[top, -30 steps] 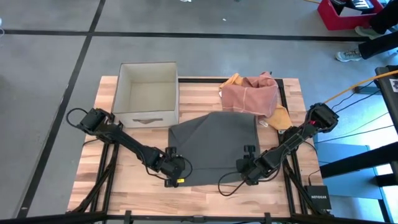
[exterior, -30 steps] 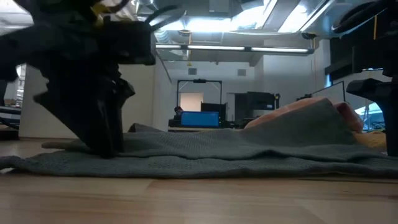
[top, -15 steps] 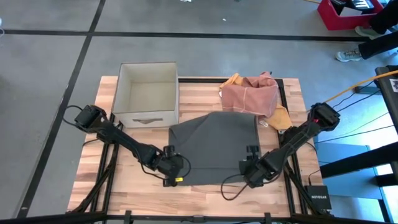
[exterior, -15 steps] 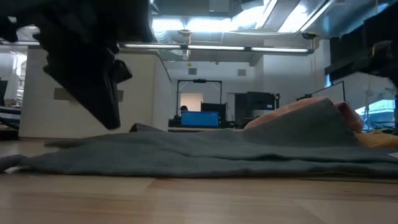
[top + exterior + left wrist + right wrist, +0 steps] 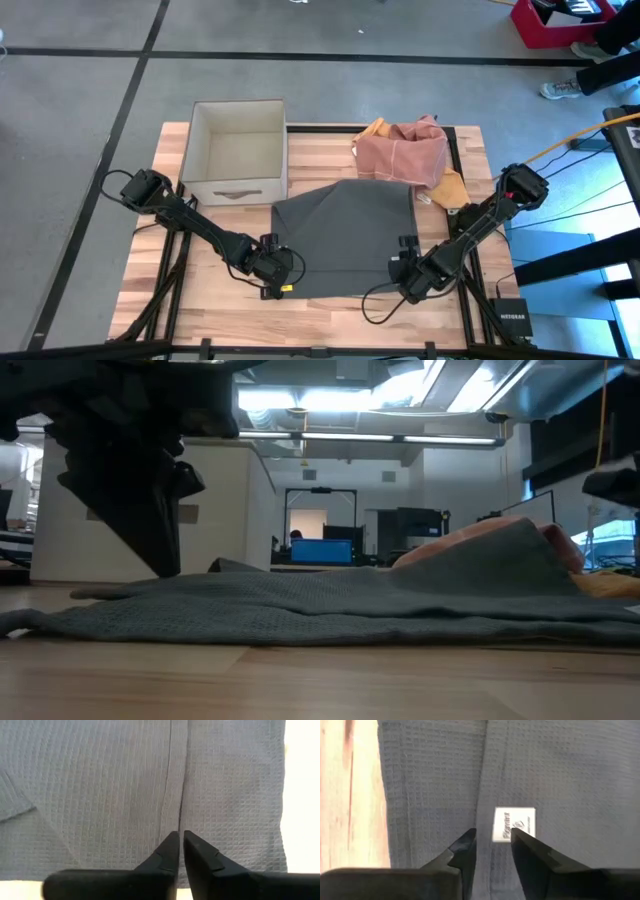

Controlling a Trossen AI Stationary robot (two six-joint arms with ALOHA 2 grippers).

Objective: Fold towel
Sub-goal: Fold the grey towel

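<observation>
The grey towel lies flat at the frame centre. The left gripper is closed and appears empty; the right gripper stands slightly apart. Lifting now may raise one corner only, I think.

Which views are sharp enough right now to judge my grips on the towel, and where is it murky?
Left wrist view: crisp, even light; the left gripper is shut over the grey towel, whose weave is clear. Right wrist view: softer, the white label only half legible between the open fingers of the right gripper. Low view: backlit by ceiling lights, the arm a black silhouette.
</observation>
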